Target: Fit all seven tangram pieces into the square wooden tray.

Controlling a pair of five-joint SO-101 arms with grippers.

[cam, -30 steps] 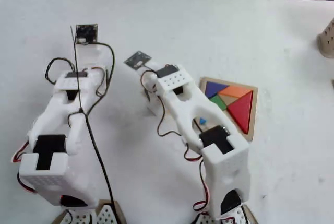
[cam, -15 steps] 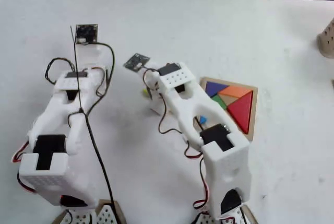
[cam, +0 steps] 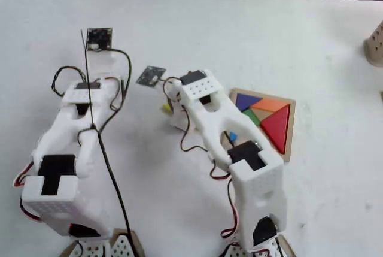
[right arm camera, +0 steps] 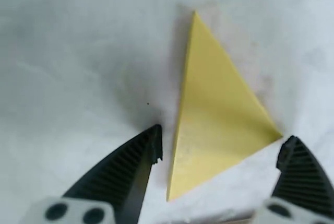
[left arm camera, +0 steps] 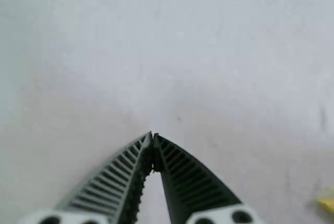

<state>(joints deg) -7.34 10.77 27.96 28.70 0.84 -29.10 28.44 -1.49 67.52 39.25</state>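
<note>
A yellow triangle (right arm camera: 214, 119) lies flat on the white table between the spread fingers of my right gripper (right arm camera: 222, 148), which is open around it. From above, a sliver of the yellow triangle (cam: 166, 108) peeks out beside the right arm's wrist. The square wooden tray (cam: 288, 140) sits just right of that arm, holding red, orange, green and blue pieces; a small blue piece (cam: 233, 136) shows through a gap in the arm. My left gripper (left arm camera: 152, 139) is shut over bare table, with a yellow corner (left arm camera: 327, 203) off to one side.
The left arm (cam: 72, 131) rests at the table's left with a black cable across it. A pale perforated object (cam: 375, 44) stands at the far right edge. Open white table stretches beyond both arms.
The right arm's wrist has swung left, and the yellow triangle has come into sight beside it. The left arm has not moved.
</note>
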